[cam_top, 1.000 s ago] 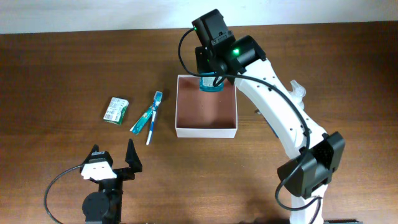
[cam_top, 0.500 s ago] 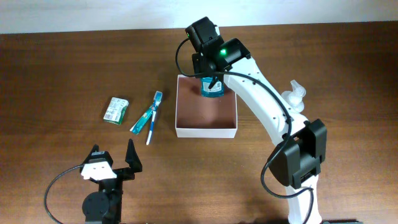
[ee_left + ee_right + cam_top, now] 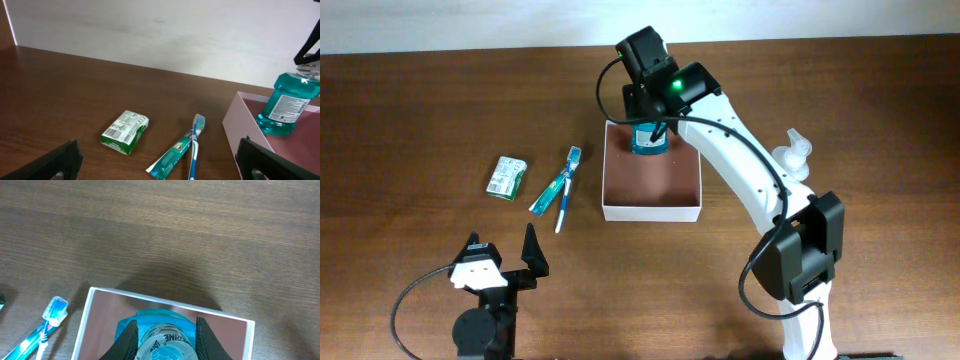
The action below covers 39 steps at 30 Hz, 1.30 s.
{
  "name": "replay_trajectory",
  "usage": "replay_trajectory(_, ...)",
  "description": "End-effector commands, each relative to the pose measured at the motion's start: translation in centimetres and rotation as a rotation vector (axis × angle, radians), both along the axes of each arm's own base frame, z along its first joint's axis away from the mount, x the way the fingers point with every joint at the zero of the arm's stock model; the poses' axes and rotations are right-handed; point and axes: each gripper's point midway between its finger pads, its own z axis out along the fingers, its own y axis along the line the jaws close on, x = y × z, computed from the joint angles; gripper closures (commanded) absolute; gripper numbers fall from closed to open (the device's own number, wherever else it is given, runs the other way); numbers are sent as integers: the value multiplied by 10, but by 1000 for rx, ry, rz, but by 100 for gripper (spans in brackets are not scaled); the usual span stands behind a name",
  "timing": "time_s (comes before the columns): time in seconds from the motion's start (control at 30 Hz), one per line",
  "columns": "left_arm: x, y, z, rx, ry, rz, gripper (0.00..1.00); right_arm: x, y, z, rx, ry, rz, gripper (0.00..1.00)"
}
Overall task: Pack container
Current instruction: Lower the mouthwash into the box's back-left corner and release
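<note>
The container (image 3: 652, 212) is a square shallow box with white walls and a reddish-brown inside, at the table's middle. My right gripper (image 3: 649, 128) is shut on the cap of a teal mouthwash bottle (image 3: 648, 143) and holds it tilted in the box's far part. The right wrist view shows the fingers (image 3: 165, 337) on either side of the bottle top (image 3: 165, 342), over the box (image 3: 100, 322). From the left wrist view the bottle (image 3: 289, 107) stands inside the box wall (image 3: 240, 120). My left gripper (image 3: 505, 252) is open and empty near the front left edge.
A green-and-white packet (image 3: 507, 176), a toothpaste tube (image 3: 548, 193) and a blue toothbrush (image 3: 566, 195) lie left of the box. They also show in the left wrist view: packet (image 3: 125, 131), tube (image 3: 172, 156), brush (image 3: 195, 145). A white pump bottle (image 3: 798, 150) lies right of the box.
My right gripper has carried the mouthwash bottle slightly left within the far part of the box. The left arm has not moved.
</note>
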Motion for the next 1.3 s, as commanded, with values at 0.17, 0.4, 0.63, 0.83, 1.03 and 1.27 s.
replay_trajectory(0.17,0,-1,-1,18,-2,-9,1,5,18,24,58,-71,15,88)
replay_trajectory(0.4,0,-1,-1,18,-2,-9,1,5,29,16,65,-69,33,88)
replay_trajectory(0.63,0,-1,-1,18,-2,-9,1,6,40,13,79,-76,52,88)
replay_trajectory(0.83,0,-1,-1,18,-2,-9,1,6,45,8,78,-73,59,88)
replay_trajectory(1.03,0,-1,-1,18,-2,-9,1,8,47,-5,67,-55,60,88)
replay_trajectory(1.27,0,-1,-1,18,-2,-9,1,9,47,-9,63,-50,59,88)
